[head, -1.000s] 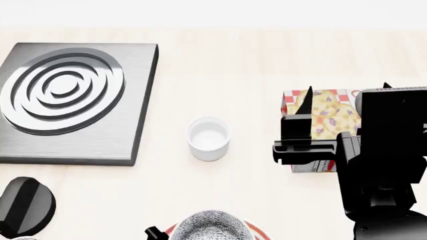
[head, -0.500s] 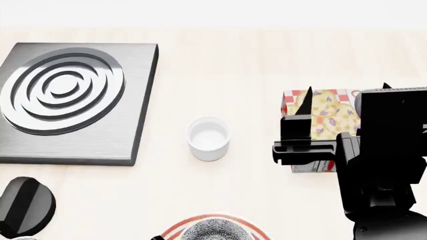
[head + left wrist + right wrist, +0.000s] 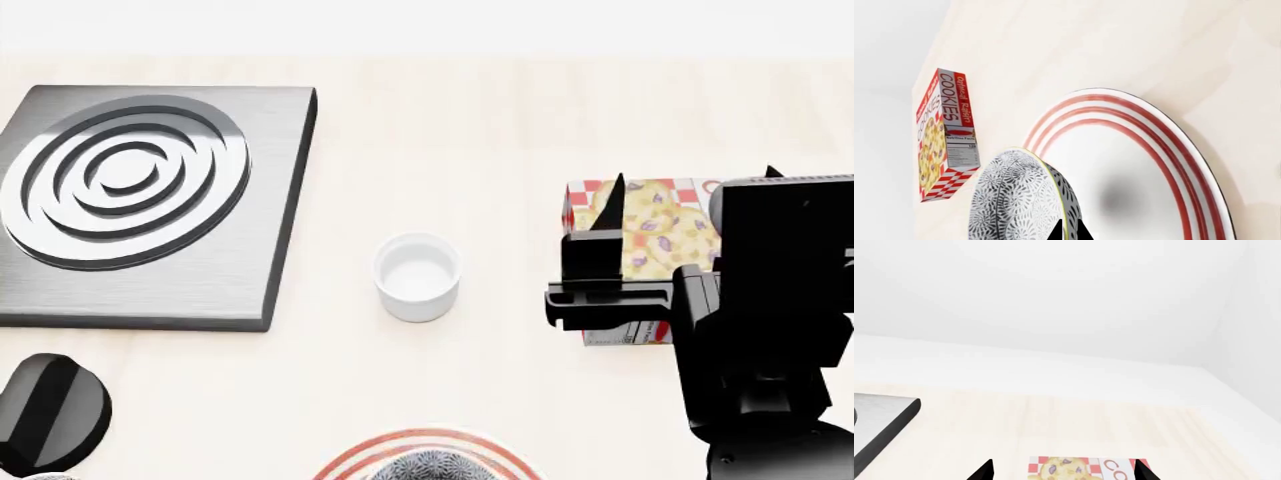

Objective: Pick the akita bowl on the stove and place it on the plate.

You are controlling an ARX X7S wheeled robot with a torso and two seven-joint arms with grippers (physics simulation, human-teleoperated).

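The akita bowl [image 3: 1011, 200], white with a dense black speckled pattern, hangs tilted just over the plate [image 3: 1147, 150], a large white plate with red rings. My left gripper [image 3: 1069, 231] is shut on the bowl's rim, one finger on each side of the wall. In the head view only the bowl's top [image 3: 434, 468] shows, at the bottom edge above the plate [image 3: 350, 460]. The stove [image 3: 134, 200] lies at the far left with nothing on its rings. At the right, my right gripper [image 3: 694, 180] stands open above the cookie box, holding nothing.
A small plain white cup [image 3: 418, 275] stands mid-table between the stove and the plate. A cookie box [image 3: 641, 240] lies flat at the right under the right gripper. A black round knob [image 3: 54, 415] sits near the front left.
The bowl has slid toward the bottom edge of the head view, uncovering more of the plate's red rings. The left fingertip has left that view. The right arm is still.
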